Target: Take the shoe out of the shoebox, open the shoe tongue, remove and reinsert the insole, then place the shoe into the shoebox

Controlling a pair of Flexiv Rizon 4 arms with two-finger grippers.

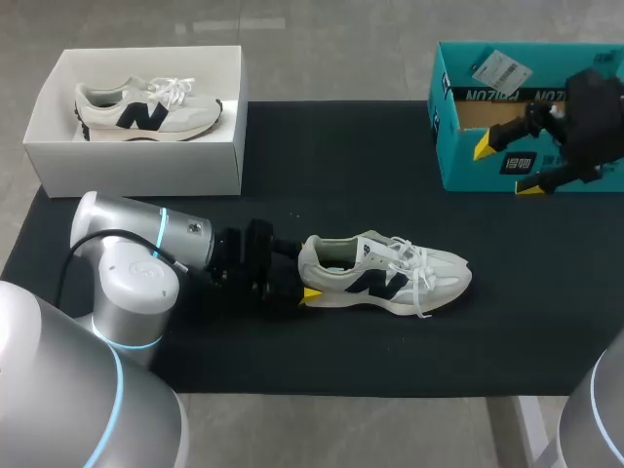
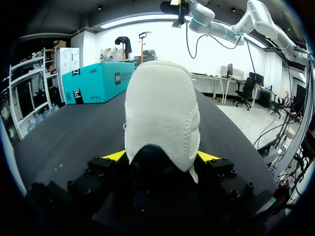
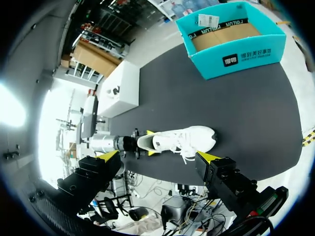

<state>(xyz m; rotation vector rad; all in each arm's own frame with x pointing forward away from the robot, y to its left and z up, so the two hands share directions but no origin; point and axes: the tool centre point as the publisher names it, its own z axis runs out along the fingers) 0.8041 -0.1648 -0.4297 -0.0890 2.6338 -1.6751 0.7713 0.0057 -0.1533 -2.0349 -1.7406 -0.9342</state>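
Note:
A white sneaker [image 1: 390,276] with a dark logo stands on its sole on the black mat [image 1: 341,166], toe pointing right. My left gripper [image 1: 304,273] is at its heel. In the left wrist view the padded heel [image 2: 161,113] fills the gap between the yellow fingertips [image 2: 114,156], which press on it from both sides. My right gripper [image 1: 507,168] hangs open and empty above the teal shoebox [image 1: 458,166] at the back right. The right wrist view looks down on the sneaker [image 3: 182,139] far below the right gripper [image 3: 157,156], with the teal shoebox [image 3: 236,54] beyond it.
A white shoebox [image 1: 136,166] at the back left holds a second matching sneaker [image 1: 146,109]. The teal shoebox has a paper tag [image 1: 497,68] on its rim and a bare cardboard floor. The mat's front edge runs close in front of the sneaker.

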